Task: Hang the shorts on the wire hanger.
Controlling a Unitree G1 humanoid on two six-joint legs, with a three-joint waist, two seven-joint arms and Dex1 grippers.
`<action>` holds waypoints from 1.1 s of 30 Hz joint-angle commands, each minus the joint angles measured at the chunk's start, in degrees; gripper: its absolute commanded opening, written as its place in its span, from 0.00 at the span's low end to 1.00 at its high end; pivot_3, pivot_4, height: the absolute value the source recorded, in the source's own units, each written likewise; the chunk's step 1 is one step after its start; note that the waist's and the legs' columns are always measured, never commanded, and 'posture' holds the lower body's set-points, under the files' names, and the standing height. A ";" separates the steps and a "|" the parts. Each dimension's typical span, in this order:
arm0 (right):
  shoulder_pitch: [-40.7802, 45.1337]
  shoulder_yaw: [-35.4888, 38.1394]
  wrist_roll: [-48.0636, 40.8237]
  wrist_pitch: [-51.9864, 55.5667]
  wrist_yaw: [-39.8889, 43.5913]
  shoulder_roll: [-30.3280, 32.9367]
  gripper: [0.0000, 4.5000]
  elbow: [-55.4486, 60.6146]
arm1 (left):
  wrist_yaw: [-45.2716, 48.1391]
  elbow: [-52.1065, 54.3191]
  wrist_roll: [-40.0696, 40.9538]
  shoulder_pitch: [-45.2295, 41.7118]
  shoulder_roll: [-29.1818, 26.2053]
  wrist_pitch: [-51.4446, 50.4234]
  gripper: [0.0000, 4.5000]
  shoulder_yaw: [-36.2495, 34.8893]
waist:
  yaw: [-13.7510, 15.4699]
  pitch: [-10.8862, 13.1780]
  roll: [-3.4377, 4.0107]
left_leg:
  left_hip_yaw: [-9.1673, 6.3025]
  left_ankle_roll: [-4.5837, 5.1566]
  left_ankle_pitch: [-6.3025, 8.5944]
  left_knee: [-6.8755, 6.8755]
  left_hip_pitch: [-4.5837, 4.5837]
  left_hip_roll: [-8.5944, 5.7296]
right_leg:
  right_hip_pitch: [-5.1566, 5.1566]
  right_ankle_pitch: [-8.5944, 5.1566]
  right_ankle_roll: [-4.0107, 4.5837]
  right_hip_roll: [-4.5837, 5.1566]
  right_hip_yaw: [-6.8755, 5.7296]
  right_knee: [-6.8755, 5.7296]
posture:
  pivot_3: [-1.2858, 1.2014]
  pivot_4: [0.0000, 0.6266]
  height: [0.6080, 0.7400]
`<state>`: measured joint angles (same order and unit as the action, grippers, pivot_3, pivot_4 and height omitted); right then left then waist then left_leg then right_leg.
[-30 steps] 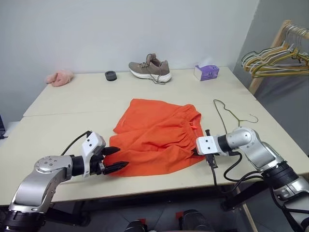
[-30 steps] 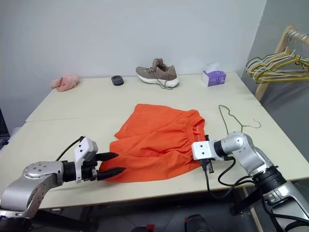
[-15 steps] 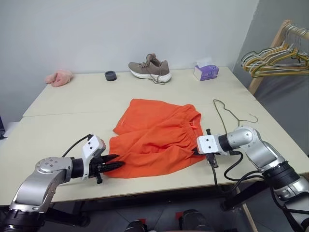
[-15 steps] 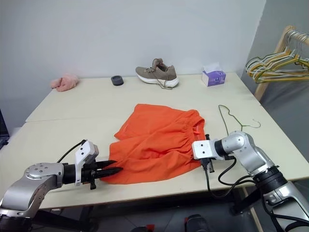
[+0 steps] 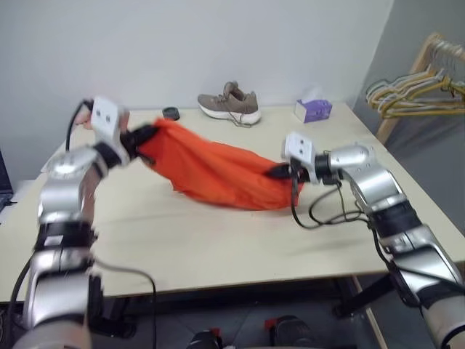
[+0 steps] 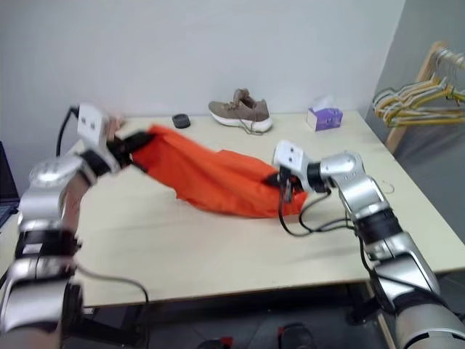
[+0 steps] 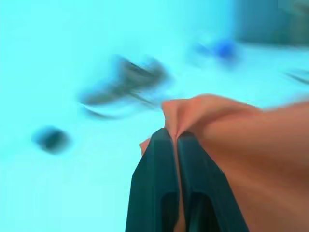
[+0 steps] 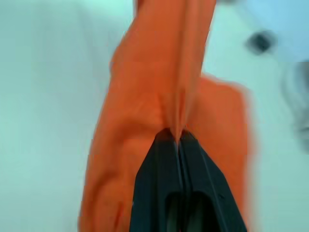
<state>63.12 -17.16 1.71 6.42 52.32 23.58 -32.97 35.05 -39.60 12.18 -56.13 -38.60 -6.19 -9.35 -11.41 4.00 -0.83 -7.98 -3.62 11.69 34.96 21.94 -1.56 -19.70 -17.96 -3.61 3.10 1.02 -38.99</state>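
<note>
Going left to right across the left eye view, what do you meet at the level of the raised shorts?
left gripper, shut on one end of the shorts → shorts stretched between the arms → right gripper, shut on the other end → hangers on the rack at the far right.

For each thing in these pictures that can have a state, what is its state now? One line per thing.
left gripper: shut on the shorts.
right gripper: shut on the shorts.
shorts: stretched between both grippers, sagging toward the table.
shoe: upright at the table's far edge, laces loose.
tissue box: a tissue sticks out of the top.
yellow and green hangers: hanging on the rack.
</note>
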 commanded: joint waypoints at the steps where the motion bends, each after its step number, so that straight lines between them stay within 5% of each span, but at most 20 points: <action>1: 13.12 0.00 9.79 -17.05 -18.88 -0.23 0.00 -17.11 | -9.54 -13.16 -6.10 -13.80 -2.37 11.77 0.01 -0.20 | -0.86 0.01 0.00 | 0.01 -0.02 -0.01 -0.07 0.06 -0.03 | -0.08 0.02 0.02 0.04 0.01 0.01 | 0.44 0.00 1.00; 6: 25.16 -4.55 23.13 -36.85 -44.02 2.25 0.00 -28.59 | -18.28 -17.33 -16.11 -24.89 -7.06 28.79 0.01 4.32 | -3.15 -0.08 -0.08 | 0.20 -0.44 -0.18 -0.24 1.11 -0.18 | -1.43 0.16 0.31 0.34 0.46 -0.10 | 0.44 0.00 1.00; 12: 19.88 -8.26 30.02 -49.39 -51.99 3.43 0.00 -29.39 | -16.03 -7.97 -19.45 -14.55 -11.26 33.84 0.01 5.91 | -5.26 -0.26 -0.11 | 1.00 -0.41 -0.15 -0.86 0.96 -0.82 | -1.67 0.01 0.05 1.17 1.45 -0.05 | 0.45 0.00 1.00; 19: 1.97 -12.43 30.00 -55.84 -40.68 0.97 0.00 -25.69 | 2.93 30.09 -1.42 30.42 -13.78 -5.96 0.01 -0.82 | -6.74 -0.58 -0.02 | 1.01 -0.04 -0.11 -0.39 0.74 -0.70 | -1.64 0.00 -0.01 0.94 1.61 -0.82 | 0.46 0.00 1.00; 23: -4.38 -13.37 25.93 -57.50 -28.85 0.41 0.00 -21.79 | 8.36 42.72 6.55 47.61 -16.22 -22.23 0.01 -6.99 | -6.01 -0.39 -0.14 | 0.67 0.12 -0.21 -0.06 0.86 -0.62 | -1.70 0.00 0.00 0.50 1.44 -1.16 | 0.47 0.00 1.00; 29: -16.29 -13.14 7.15 -45.89 2.79 5.16 0.00 -3.89 | 19.09 52.43 13.57 63.40 -20.61 -30.58 0.01 -13.15 | -2.30 0.00 -0.03 | 0.29 0.11 -0.16 -0.26 -1.27 0.26 | 0.55 -0.40 0.58 -0.20 1.09 -0.94 | 0.47 0.00 1.00; 33: -22.10 -11.86 2.78 -35.23 11.80 10.01 0.00 7.52 | 23.45 56.31 14.27 71.01 -21.56 -30.76 0.01 -13.58 | 0.19 0.14 0.04 | 0.16 -0.29 0.08 -0.28 -2.03 0.48 | 1.19 -0.51 0.75 0.10 1.08 -0.96 | 0.47 0.00 1.00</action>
<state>40.91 -31.65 6.56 -32.98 61.11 31.61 -29.01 57.84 16.08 27.20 14.50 -58.49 -36.93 -20.53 -11.22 4.14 -0.78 -7.82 -3.94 11.78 34.71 19.89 -1.08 -18.65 -18.48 -2.84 3.22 2.15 -39.94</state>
